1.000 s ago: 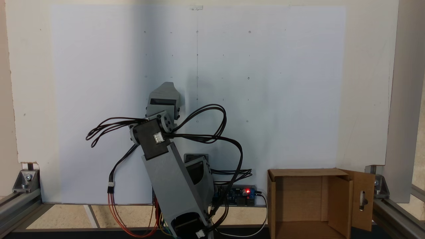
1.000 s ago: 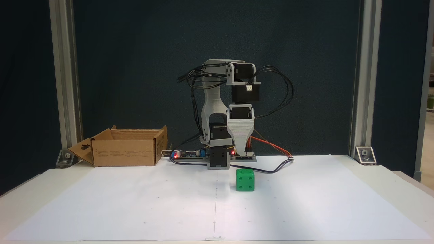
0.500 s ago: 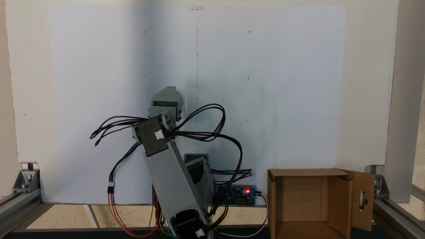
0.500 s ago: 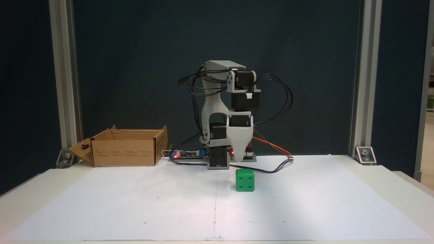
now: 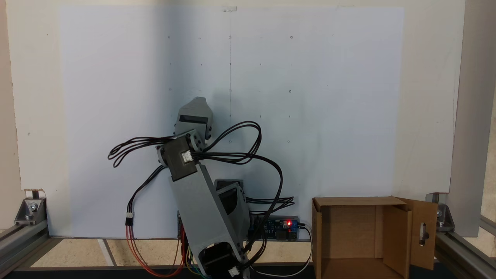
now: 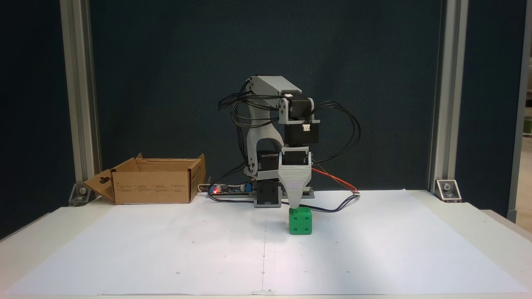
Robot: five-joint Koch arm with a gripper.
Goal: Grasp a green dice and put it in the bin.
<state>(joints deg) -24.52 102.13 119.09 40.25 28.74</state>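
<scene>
The gripper (image 6: 294, 205) points down and forward, away from its base, its ribbed grey tip just above the green dice (image 6: 300, 221); one jaw hides the other, so its opening cannot be judged. The rounded plastic cube sits square on the white paper sheet (image 6: 374, 249), pips facing the camera. The corrugated cardboard bin (image 6: 156, 185) stands well apart, partly cropped from above (image 5: 360, 236).

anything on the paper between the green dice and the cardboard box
Nothing: in a fixed view, bare white paper runs from the green dice to the cardboard box.
</scene>
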